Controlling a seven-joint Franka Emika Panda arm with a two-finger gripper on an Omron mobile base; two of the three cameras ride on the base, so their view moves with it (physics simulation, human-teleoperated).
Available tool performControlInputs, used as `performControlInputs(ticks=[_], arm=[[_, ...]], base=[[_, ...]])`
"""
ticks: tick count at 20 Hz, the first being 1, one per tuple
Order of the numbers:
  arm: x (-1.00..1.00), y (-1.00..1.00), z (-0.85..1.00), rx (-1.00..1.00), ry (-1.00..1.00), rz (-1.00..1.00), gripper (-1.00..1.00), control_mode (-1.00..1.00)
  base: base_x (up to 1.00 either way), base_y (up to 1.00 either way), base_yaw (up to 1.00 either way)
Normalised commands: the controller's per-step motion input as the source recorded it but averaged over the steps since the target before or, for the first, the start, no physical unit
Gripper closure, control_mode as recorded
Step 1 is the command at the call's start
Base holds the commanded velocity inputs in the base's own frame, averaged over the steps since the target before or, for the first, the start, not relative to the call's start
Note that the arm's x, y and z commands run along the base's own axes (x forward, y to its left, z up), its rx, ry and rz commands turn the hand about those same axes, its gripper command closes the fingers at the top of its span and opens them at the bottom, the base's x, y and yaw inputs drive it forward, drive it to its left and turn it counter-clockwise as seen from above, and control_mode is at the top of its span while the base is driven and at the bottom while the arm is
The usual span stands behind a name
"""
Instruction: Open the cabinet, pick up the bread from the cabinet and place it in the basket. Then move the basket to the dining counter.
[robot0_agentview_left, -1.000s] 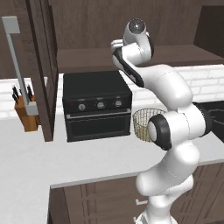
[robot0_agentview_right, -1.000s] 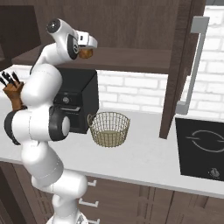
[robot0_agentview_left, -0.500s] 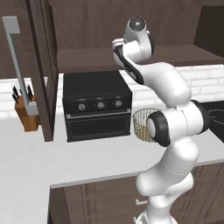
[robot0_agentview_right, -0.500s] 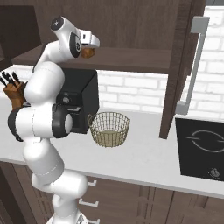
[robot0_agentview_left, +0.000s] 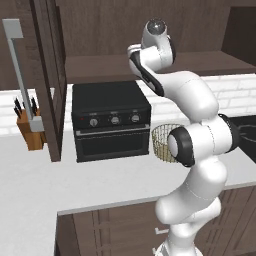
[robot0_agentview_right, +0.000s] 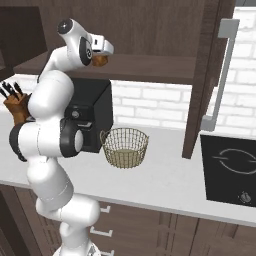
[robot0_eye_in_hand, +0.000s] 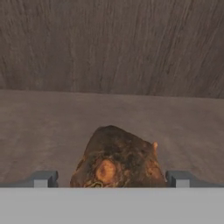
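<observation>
The dark two-finger gripper (robot0_eye_in_hand: 112, 179) has its tips at either flank of the small lumpy golden-brown bread (robot0_eye_in_hand: 117, 158), apparently clamped on it. The bread looks light, crusty and crushable, best held gently across its middle. Beyond it runs the dark brown wooden cabinet (robot0_eye_in_hand: 112, 48) back wall.
</observation>
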Motion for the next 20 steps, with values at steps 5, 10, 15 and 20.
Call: performControlInputs(ticks=[5, 10, 15, 20], arm=[[0.0, -0.05, -0.17, 0.0, 0.0, 0.01, 1.0, -1.0], [0.0, -0.13, -0.06, 0.01, 0.0, 0.0, 1.0, -1.0], [-0.77, 0.0, 0.01, 0.07, -0.07, 0.01, 1.0, -1.0], [-1.0, 0.0, 0.01, 0.08, -0.01, 0.0, 1.0, -1.0]], base=[[0.0, 0.0, 0.0], [0.0, 0.0, 0.0], [0.0, 0.0, 0.0], [0.0, 0.0, 0.0]])
